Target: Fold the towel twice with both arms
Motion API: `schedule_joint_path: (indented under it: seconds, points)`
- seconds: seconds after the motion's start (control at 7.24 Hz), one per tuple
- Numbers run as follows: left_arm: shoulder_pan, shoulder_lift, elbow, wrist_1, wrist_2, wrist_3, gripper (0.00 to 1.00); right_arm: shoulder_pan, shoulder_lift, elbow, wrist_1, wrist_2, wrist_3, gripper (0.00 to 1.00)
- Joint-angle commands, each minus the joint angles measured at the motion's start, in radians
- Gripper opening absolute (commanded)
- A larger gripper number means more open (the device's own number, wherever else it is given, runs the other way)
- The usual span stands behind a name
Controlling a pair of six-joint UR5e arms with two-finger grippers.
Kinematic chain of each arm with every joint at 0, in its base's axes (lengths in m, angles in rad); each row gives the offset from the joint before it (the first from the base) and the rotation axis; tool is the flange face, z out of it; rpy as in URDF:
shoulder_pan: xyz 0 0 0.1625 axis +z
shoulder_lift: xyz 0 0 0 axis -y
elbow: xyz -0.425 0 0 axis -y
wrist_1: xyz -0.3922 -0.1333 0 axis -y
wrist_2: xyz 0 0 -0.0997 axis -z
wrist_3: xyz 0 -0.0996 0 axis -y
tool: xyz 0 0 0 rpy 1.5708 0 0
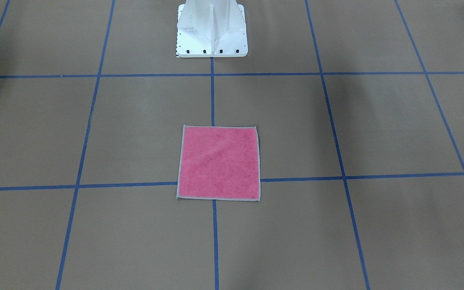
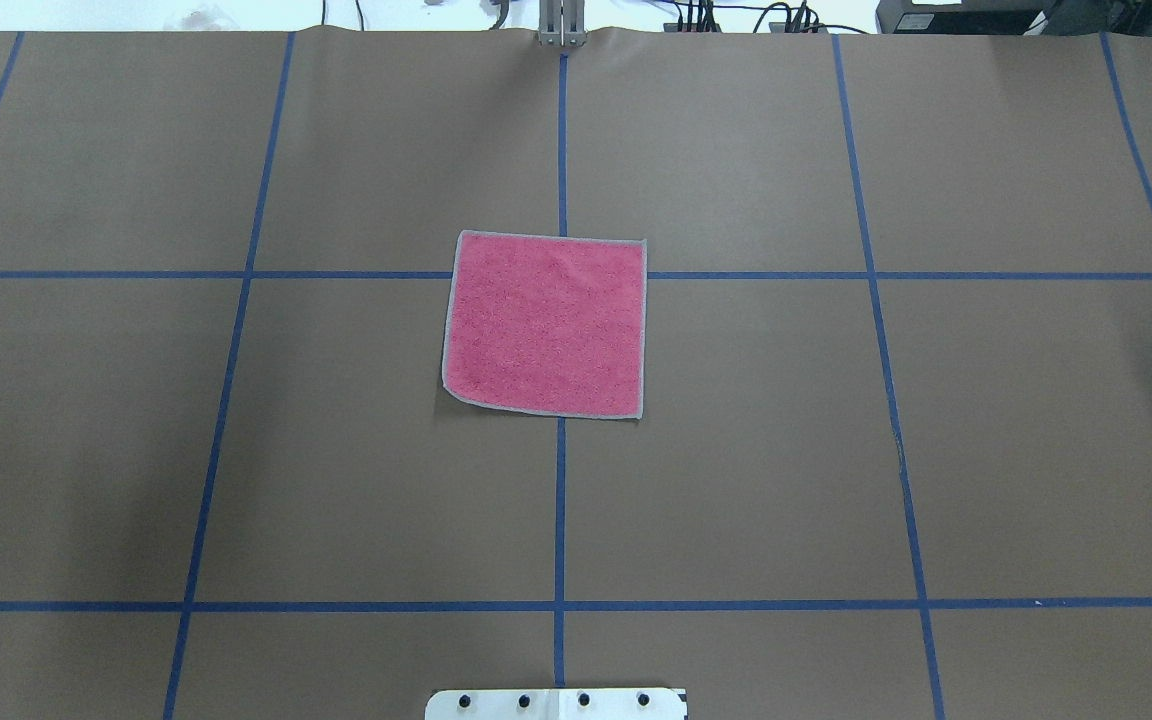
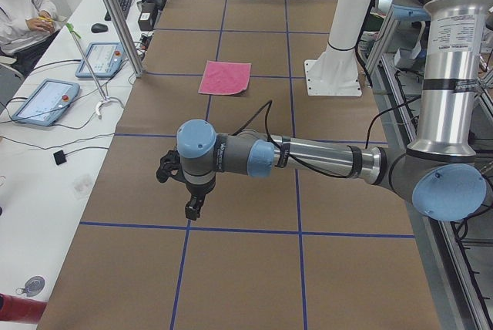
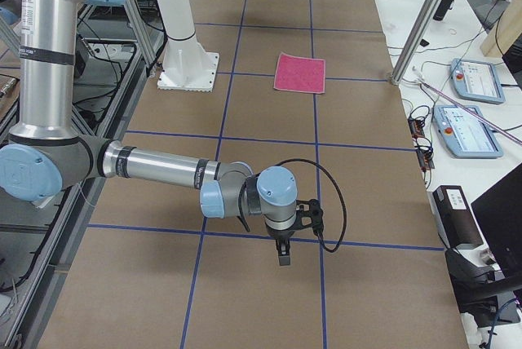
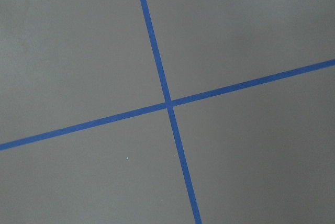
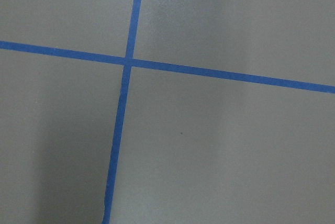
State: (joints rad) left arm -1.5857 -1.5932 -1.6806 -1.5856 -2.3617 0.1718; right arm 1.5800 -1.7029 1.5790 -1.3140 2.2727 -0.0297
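Robotics lab, taped table [image 2: 736,450] (teach pendants [image 4: 475,81])

We cannot tell how the left pincer [image 3: 191,210] or the right pincer [image 4: 283,258] holds its jaws; each shows small and only from the side. The towel [image 1: 219,162] hides its underside against the bench [image 1: 95,129]. The front view's top edge cuts the white pedestal [image 1: 212,32], and the left view's corner cuts a seated person [image 3: 19,14].
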Motion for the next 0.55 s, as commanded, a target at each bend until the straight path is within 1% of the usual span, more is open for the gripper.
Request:
schedule_joint_path:
  seconds: [0.0,0.14,0.41]
  points:
    - [0.001,-0.020,0.007,-0.002,-0.001,0.000,1.00,0.000,0.000,-0.007,-0.001,0.051,0.001,1.00]
    - [0.001,-0.024,0.002,-0.002,-0.001,0.003,1.00,0.002,-0.001,-0.001,0.001,0.103,-0.004,1.00]
    - [0.009,-0.024,0.004,-0.071,-0.008,-0.003,1.00,0.000,0.002,0.010,0.002,0.113,-0.001,1.00]
